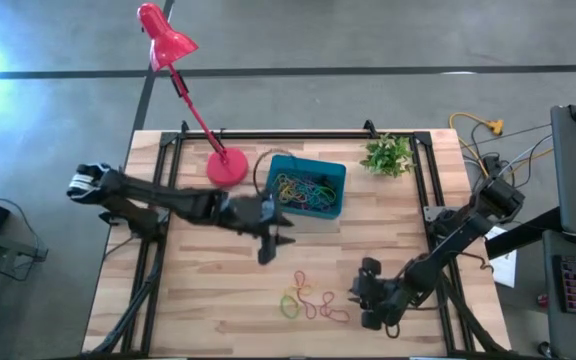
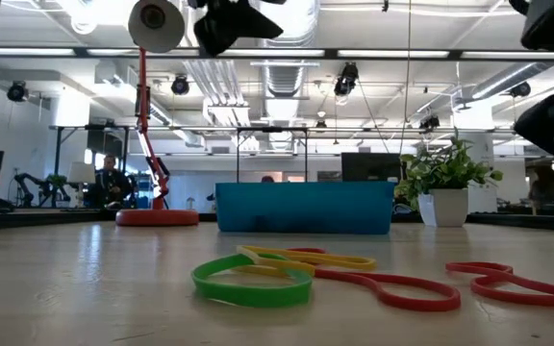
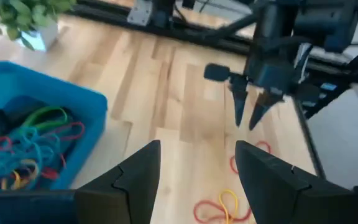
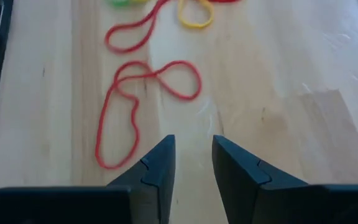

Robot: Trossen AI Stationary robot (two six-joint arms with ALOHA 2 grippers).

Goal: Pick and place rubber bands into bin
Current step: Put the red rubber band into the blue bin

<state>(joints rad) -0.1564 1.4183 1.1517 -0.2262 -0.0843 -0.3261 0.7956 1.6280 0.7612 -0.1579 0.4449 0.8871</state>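
The teal-blue bin (image 1: pixel 306 187) stands at the table's far middle and holds several rubber bands (image 3: pixel 27 146). More bands lie flat on the wood near the front: green (image 2: pixel 253 279), yellow (image 2: pixel 306 258) and red (image 4: pixel 135 106), grouped in the high view (image 1: pixel 310 300). My left gripper (image 3: pixel 197 168) is open and empty, above the table just in front of the bin's near left corner (image 1: pixel 268 243). My right gripper (image 4: pixel 193 155) is narrowly open and empty, low over the table just right of the loose bands (image 1: pixel 356 297), with its fingers pointing toward them.
A red lamp's round base (image 1: pixel 226 167) stands left of the bin, its stem leaning off the far edge. A small potted plant (image 1: pixel 388 155) stands at the far right. Black frame rails (image 1: pixel 433 190) run along the table's sides. Bare wood lies between the bin and the loose bands.
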